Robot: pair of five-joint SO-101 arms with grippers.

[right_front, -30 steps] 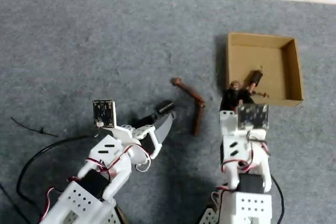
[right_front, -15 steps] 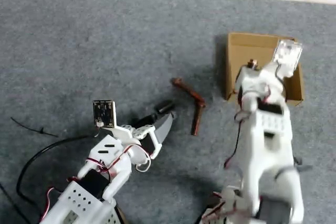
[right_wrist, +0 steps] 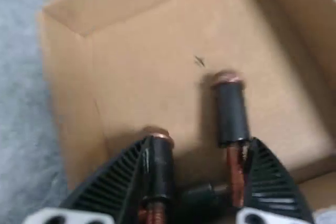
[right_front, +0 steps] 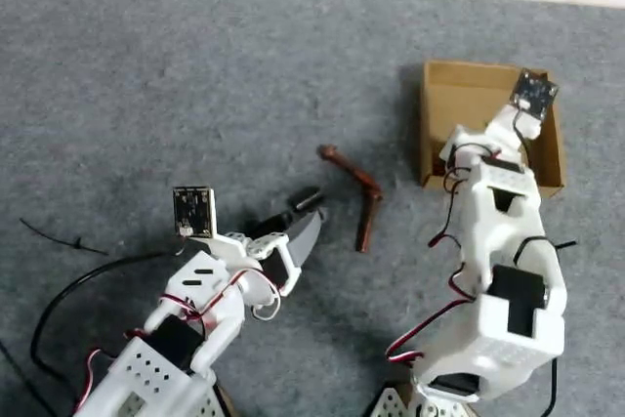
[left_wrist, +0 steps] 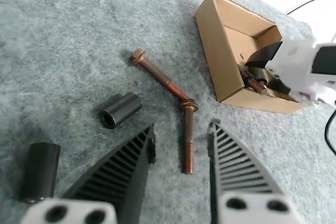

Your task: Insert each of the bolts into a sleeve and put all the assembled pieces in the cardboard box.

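Note:
In the right wrist view, two bolts with black sleeves on them lie on the floor of the cardboard box (right_wrist: 157,77). One assembled piece (right_wrist: 230,113) lies near one finger and the other piece (right_wrist: 158,163) rests against the opposite finger. My right gripper (right_wrist: 197,184) is open inside the box (right_front: 459,95). Two bare copper bolts (left_wrist: 160,77) (left_wrist: 188,140) lie on the carpet, the threaded end of one touching the head of the other. A loose black sleeve (left_wrist: 121,110) lies beside them and another sleeve (left_wrist: 41,170) lies nearer. My left gripper (left_wrist: 181,169) hangs part open by the loose sleeves.
Grey carpet covers the table (right_front: 146,75). The right arm (right_front: 498,212) stretches over the box's near wall. A black cable (right_front: 59,300) trails by the left arm's base. The bolts (right_front: 359,192) lie between the two arms.
The right arm has swung forward from in front of the box and now reaches down inside it. The left arm, loose bolts and sleeve have not moved.

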